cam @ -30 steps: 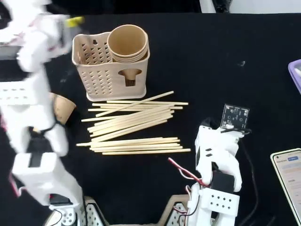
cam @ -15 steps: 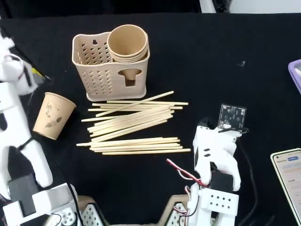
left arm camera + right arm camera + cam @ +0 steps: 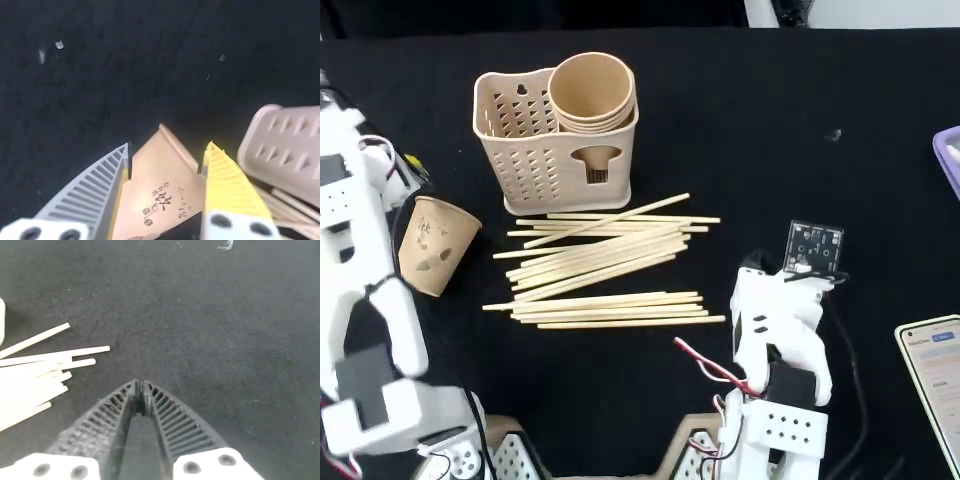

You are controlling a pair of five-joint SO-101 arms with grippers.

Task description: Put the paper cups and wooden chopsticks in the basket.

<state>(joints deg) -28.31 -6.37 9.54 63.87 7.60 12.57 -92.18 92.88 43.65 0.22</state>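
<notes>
Paper cup (image 3: 435, 245) lies on its side at the high view's left, mouth up-right toward the basket (image 3: 535, 165) — the left pincer (image 3: 167, 147) is part open, still above and short of it. Right pincer (image 3: 140, 385), closed, sits well apart.

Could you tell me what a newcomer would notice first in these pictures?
A fan of wooden chopsticks lies mid-table, in front of a beige basket holding a stack of paper cups at one end. Left of the chopsticks, a lone paper cup lies on its side, with the left gripper near it.
</notes>
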